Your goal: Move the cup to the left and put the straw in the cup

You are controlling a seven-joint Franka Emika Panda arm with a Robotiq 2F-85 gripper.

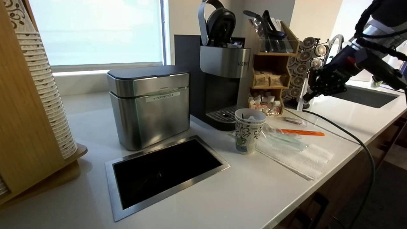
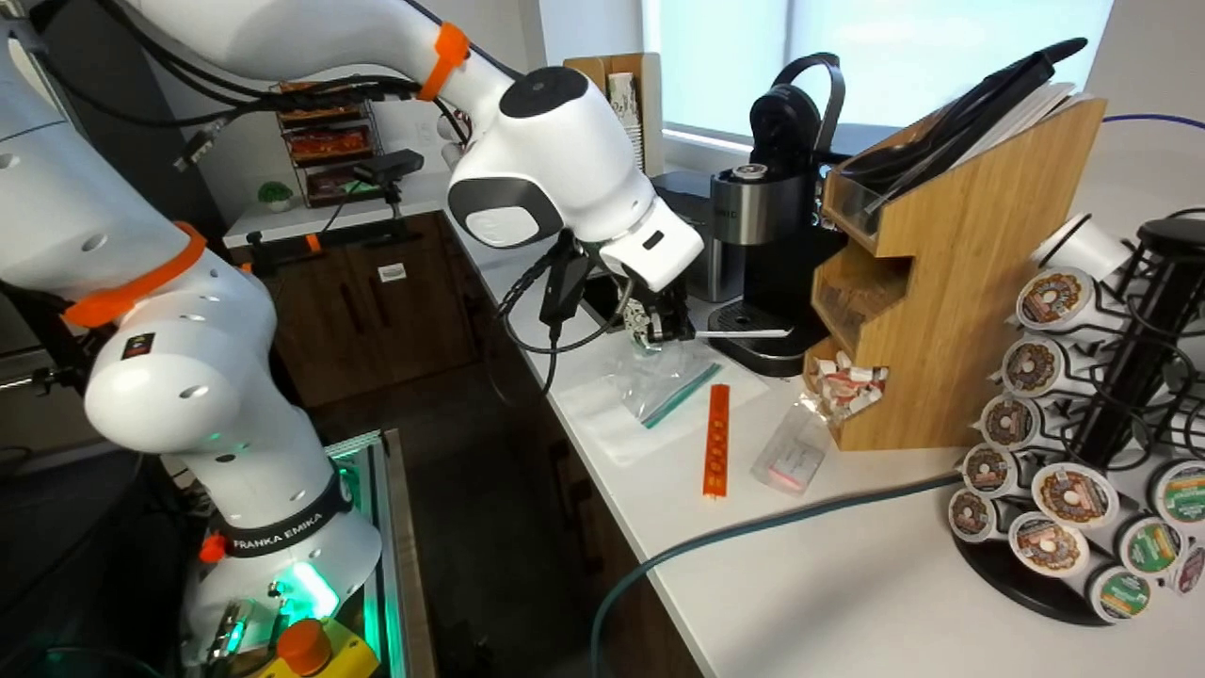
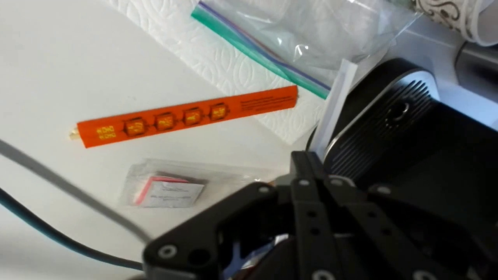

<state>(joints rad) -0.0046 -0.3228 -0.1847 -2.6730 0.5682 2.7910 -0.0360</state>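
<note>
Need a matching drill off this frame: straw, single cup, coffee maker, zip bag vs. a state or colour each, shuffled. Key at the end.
Things
1. white straw
2. single paper cup
3. Keurig coffee maker
4. zip-top bag

States and colours
A. lid raised
B. has a green seal strip
C. held in the gripper
D. printed with dark swirls

Pairs: 1-C, 2-D, 3-A, 4-B

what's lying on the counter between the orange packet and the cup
The wrist view shows a clear zip bag over a paper towel between the packet and cup.
</note>
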